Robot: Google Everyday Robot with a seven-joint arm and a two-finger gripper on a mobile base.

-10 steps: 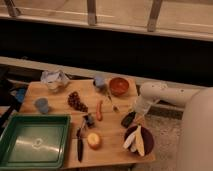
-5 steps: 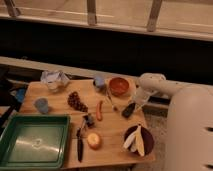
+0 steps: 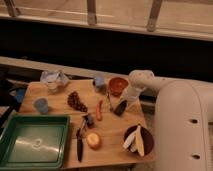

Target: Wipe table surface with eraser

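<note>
The table surface [image 3: 115, 131] is a light-brown wooden top with plank grain. The eraser [image 3: 119, 109] is a small dark block standing tilted on the table, just below the orange bowl [image 3: 118, 86] and right of the red chili [image 3: 99, 110]. My white arm reaches in from the right. Its gripper [image 3: 123, 103] comes down onto the eraser's upper end and is shut on it, with the eraser's lower end against the wood.
A green tray [image 3: 35, 142] sits at front left. Near the eraser are a blue cup [image 3: 99, 81], grapes [image 3: 76, 101], a small dark lump [image 3: 90, 120], a knife [image 3: 80, 143], a round orange fruit [image 3: 93, 141] and a dark plate of pale food [image 3: 136, 140]. Another blue cup [image 3: 41, 105] and a crumpled white bag [image 3: 55, 80] stand at the left.
The gripper and eraser have slid a short way farther off and to the left, ending close under the orange bowl. The arm has swung in over the table.
</note>
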